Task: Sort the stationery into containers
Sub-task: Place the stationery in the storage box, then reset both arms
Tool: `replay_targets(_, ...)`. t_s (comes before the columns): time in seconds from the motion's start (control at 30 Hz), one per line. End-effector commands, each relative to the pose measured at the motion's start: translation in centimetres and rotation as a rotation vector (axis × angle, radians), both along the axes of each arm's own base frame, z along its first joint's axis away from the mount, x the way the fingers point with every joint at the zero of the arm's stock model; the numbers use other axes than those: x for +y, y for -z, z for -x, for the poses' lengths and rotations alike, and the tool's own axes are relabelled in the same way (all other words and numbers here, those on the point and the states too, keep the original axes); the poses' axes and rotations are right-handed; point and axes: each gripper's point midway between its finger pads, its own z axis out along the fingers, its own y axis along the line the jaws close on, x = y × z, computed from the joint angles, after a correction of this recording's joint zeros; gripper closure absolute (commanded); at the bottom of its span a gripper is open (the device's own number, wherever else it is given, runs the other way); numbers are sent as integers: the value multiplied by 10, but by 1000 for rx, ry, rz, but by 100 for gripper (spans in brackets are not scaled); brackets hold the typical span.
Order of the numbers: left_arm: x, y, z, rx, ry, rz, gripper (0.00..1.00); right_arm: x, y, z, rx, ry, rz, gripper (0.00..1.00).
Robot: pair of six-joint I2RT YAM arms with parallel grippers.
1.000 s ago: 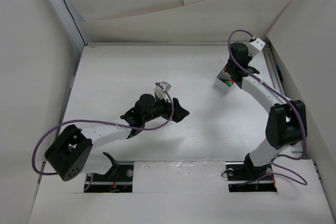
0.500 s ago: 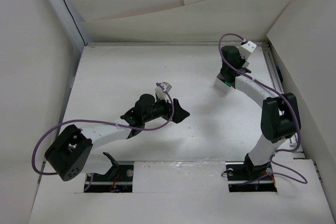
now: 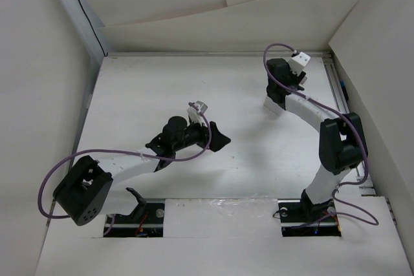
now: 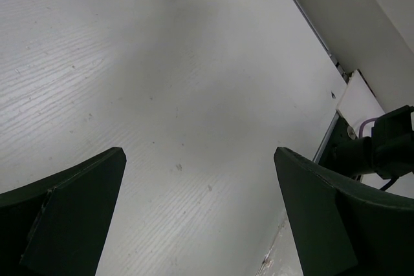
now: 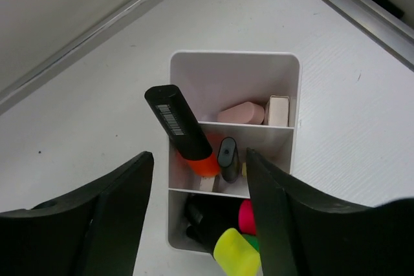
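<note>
The right gripper (image 5: 196, 154) is hanging over the white tray (image 5: 235, 55), its fingers spread wide on either side and gripping nothing. In the top view the tray is sitting toward 1 o'clock on the worktop (image 3: 149, 88), partly hidden under that wrist.

In the middle compartment an orange-capped marker (image 5: 178, 124) is standing cap-down, its black barcoded body leaning toward 11 o'clock, with a shorter black marker (image 5: 228, 158) just beside it. The nearest compartment is holding markers with yellow (image 5: 236, 253), pink (image 5: 246, 214) and green (image 5: 253, 242) caps. The farthest one is holding a pink eraser (image 5: 240, 114) touching a small white block (image 5: 277, 110).

The left gripper (image 4: 198, 153) is hovering near the worktop's middle, fingers apart, with only bare surface showing between them.
</note>
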Motion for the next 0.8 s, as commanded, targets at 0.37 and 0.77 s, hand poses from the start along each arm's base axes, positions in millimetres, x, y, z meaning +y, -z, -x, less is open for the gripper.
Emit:
replay_targets(0.37,9,-29,-1,-90,-36,74,0,64,-74,62,-148,-171,-100,0)
replay_targets(0.77,25,-31,-13,-108,-151,56,0,159,-22,174,31,-542,-178,0)
